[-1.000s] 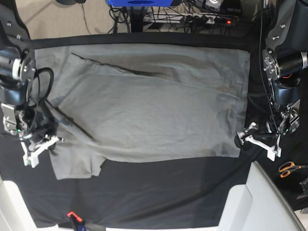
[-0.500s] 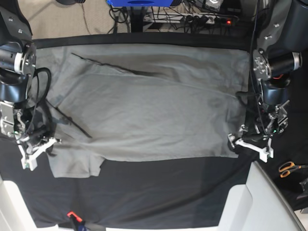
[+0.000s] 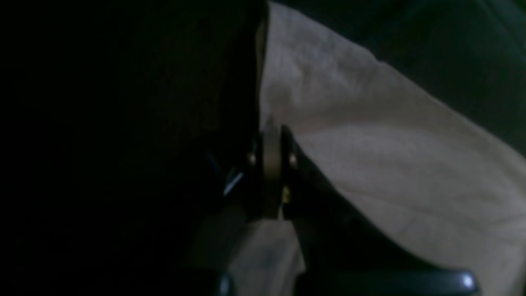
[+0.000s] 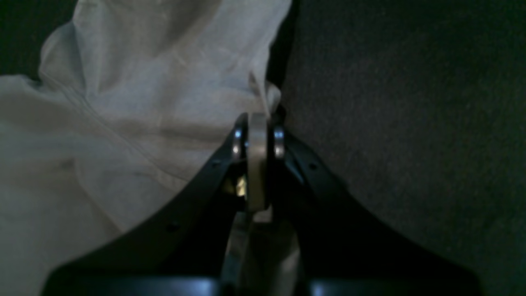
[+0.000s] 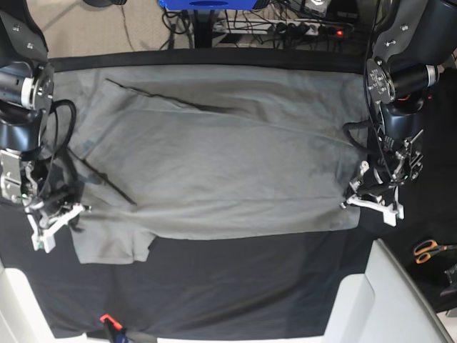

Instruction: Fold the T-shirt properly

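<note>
soft wrinkled grey t-shirt (image 5: 214, 157) on black cloth (image 5: 235, 286)

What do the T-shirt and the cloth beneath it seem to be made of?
T-shirt: likely soft matte cotton knit; it wrinkles and drapes limply, with stitched seams visible in the right wrist view. Black table cloth: dull woven or felt-like fabric, judging by its grainy, unreflective surface; exact fibre unclear.

You're looking at a T-shirt (image 5: 228, 157) of soft, matt grey cotton, lightly creased. Under it the black cloth (image 5: 235, 286) on the desk looks matt and finely napped. Each end effector's fingers (image 4: 193, 185) are smooth black plastic, with small shiny metal screws.
</note>
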